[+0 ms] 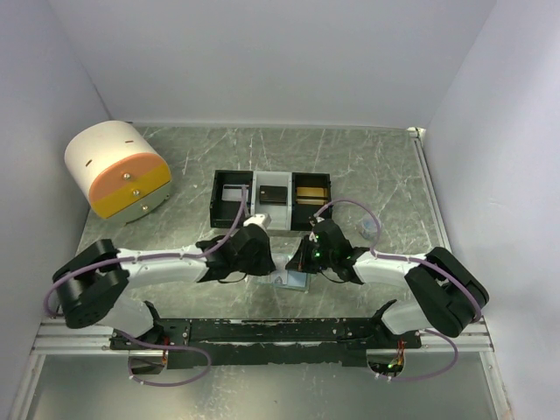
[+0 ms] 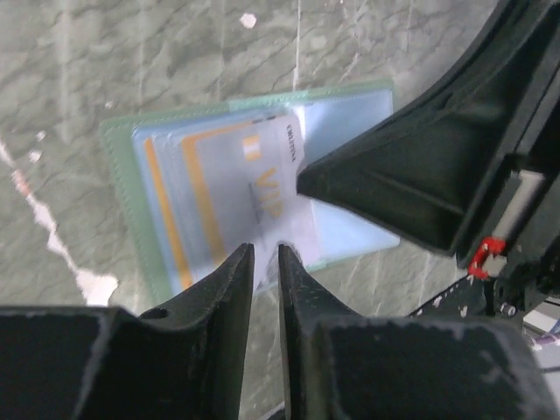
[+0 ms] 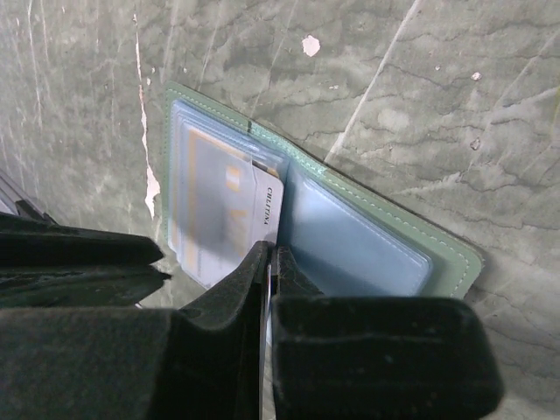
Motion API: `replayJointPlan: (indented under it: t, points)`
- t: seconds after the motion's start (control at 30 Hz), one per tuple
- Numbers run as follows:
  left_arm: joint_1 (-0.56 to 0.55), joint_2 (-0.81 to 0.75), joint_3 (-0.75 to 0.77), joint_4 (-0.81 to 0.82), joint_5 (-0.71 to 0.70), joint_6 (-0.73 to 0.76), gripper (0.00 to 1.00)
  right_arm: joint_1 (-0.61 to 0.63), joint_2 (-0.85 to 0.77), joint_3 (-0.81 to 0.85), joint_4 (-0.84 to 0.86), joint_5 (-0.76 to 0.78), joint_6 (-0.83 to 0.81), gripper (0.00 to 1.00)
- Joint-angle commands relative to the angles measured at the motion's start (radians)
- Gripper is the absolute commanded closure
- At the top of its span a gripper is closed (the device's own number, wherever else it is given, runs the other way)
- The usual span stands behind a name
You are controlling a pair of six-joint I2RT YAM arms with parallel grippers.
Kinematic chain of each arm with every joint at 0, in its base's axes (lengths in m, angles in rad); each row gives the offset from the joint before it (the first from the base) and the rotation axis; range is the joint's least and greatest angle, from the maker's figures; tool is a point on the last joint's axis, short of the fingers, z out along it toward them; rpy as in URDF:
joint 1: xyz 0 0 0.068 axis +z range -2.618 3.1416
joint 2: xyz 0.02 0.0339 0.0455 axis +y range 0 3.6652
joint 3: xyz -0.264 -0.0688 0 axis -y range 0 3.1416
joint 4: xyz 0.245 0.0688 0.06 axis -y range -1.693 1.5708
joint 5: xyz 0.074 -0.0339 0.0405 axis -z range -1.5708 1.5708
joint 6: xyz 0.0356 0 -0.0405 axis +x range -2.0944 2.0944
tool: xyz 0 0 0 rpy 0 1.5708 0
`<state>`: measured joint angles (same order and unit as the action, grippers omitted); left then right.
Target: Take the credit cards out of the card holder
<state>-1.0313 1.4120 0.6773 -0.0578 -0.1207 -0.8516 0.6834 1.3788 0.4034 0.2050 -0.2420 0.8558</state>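
Right wrist view: the right gripper (image 3: 269, 254) is clamped on the near edge of a white credit card (image 3: 219, 201), which lies over one panel of the card holder (image 3: 359, 236). The card holder lies open and flat on the table (image 3: 437, 87), between both grippers. The left gripper (image 2: 266, 255) stands at the holder's edge, jaws slightly parted and gripping nothing.

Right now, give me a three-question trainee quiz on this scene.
1. True or false: the sage-green bifold card holder lies closed.
2. Which pinches the white, orange-striped card? A) left gripper B) right gripper C) neither.
3. How many compartments has the black-and-white rectangular tray?
Key: 1 false; 2 B; 3 three.
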Motion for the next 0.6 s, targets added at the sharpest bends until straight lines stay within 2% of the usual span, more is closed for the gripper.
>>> replayJointPlan:
  t: [0.0,0.13,0.2,0.37,0.53,0.57]
  points:
    - [-0.009,0.116,0.084,0.017,0.021,0.013,0.74,-0.005,0.01,-0.016,-0.037,0.04,0.0,1.0]
    - [-0.01,0.163,0.095,-0.098,-0.039,-0.03,0.81,-0.005,-0.001,-0.016,-0.045,0.037,0.002,1.0]
    - [-0.01,0.149,0.073,-0.128,-0.068,-0.047,0.8,-0.005,-0.012,-0.022,-0.042,0.037,0.006,1.0]
    - [-0.01,0.093,0.016,-0.1,-0.065,-0.061,0.78,-0.005,-0.022,-0.041,0.003,0.026,0.038,1.0]
    - [-0.01,0.107,0.01,-0.077,-0.04,-0.06,0.8,-0.006,-0.012,-0.075,0.107,-0.007,0.099,1.0]
    - [-0.012,0.114,0.01,-0.071,-0.033,-0.057,0.81,-0.005,-0.006,-0.08,0.122,-0.019,0.108,0.97]
